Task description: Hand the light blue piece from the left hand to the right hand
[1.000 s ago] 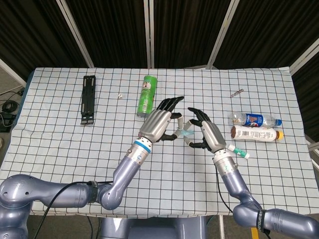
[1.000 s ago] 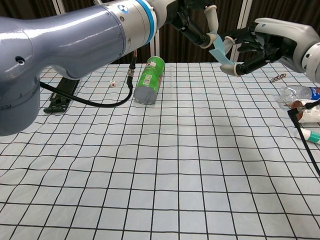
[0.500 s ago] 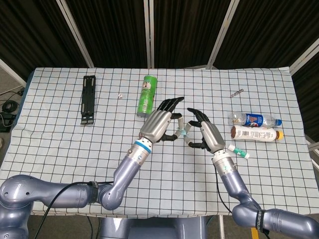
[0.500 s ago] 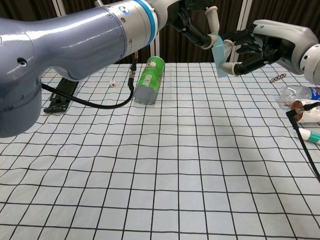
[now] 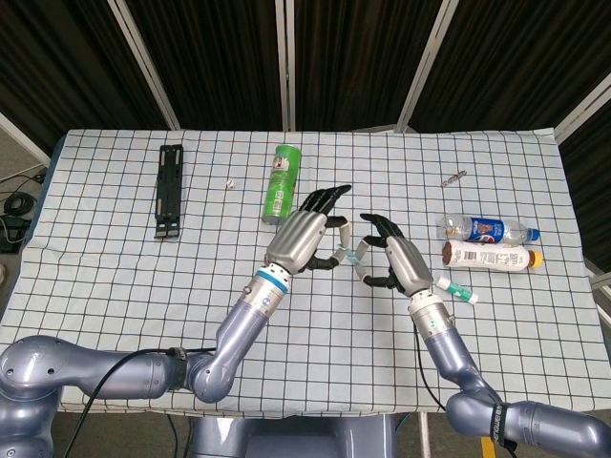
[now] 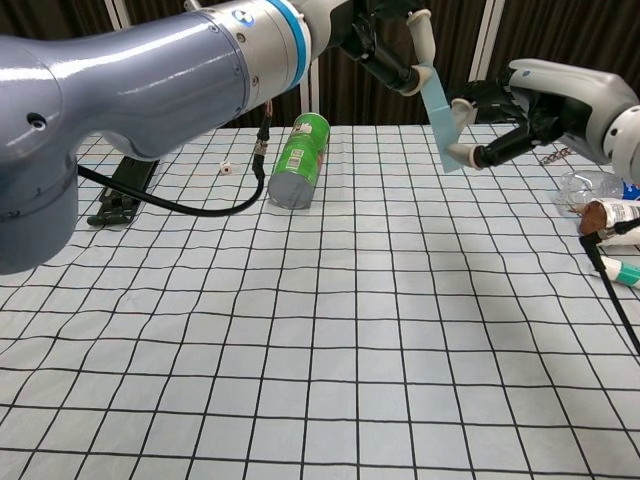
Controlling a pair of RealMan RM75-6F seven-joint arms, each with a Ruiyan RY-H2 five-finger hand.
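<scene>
The light blue piece (image 6: 439,118) is a thin flat strip held in the air above the table's middle, tilted; in the head view the piece (image 5: 354,252) is a small sliver between the two hands. My left hand (image 5: 307,234) pinches its upper end, the fingertips (image 6: 418,62) showing at the top of the chest view. My right hand (image 5: 397,263) faces the left one, its fingers curled in. Its thumb and a finger (image 6: 462,108) are still apart beside the strip's lower half. Only my left hand holds the piece.
A green can (image 5: 283,182) lies behind the left hand, with a black clip-like bar (image 5: 170,191) at far left and a small white die (image 5: 230,182). Two bottles (image 5: 489,242) and a teal-tipped tube (image 5: 458,289) lie right of my right hand. A screw (image 5: 453,176) sits behind them.
My right hand has moved down a little and curled its fingers in beside the strip. The strip has tilted a little. The left hand has stayed in place.
</scene>
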